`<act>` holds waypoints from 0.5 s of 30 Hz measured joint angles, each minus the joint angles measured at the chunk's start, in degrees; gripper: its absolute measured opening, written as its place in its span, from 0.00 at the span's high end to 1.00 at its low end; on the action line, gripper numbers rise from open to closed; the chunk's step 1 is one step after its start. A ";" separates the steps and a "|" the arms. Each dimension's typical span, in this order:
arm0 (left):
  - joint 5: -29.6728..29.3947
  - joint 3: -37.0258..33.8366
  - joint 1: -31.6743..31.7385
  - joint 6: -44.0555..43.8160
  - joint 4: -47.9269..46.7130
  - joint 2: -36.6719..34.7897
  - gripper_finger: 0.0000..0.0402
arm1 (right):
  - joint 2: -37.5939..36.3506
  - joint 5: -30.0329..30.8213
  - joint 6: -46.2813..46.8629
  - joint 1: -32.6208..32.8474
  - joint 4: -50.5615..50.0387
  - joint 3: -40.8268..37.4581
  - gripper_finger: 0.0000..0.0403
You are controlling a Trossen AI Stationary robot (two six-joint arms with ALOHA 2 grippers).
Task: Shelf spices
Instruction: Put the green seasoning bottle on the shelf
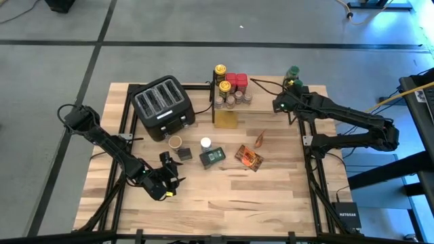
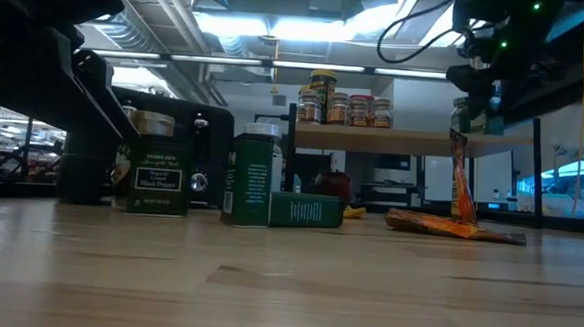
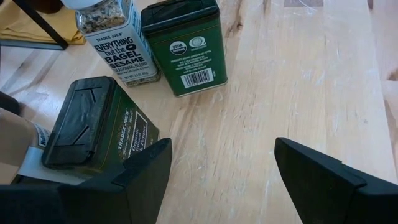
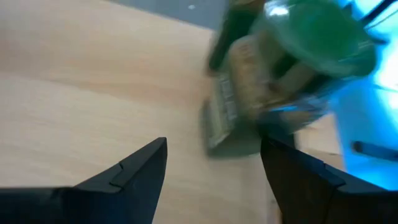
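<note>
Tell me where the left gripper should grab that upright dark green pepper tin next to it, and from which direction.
Take the dark green tin across its two flat side walls, just below the hinged lid, coming down from above. It stands upright and is box-shaped, so flat faces suit the pads. The left gripper is open right beside it; a tan-lidded jar stands close behind, so a descent looks safer than a sideways approach.
</note>
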 joint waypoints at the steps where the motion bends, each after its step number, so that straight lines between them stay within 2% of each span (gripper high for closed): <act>1: 0.00 0.00 0.00 -0.10 -0.02 0.00 0.31 | 0.02 -1.17 -0.21 0.04 0.42 0.00 0.34; 5: 0.00 0.00 0.00 -0.11 -0.02 0.00 0.31 | 0.06 -4.20 -0.44 0.09 0.63 0.00 0.34; 15: -0.02 0.00 -0.02 0.02 -0.02 0.00 0.31 | 2.42 -2.40 -3.67 0.07 5.96 -0.02 0.34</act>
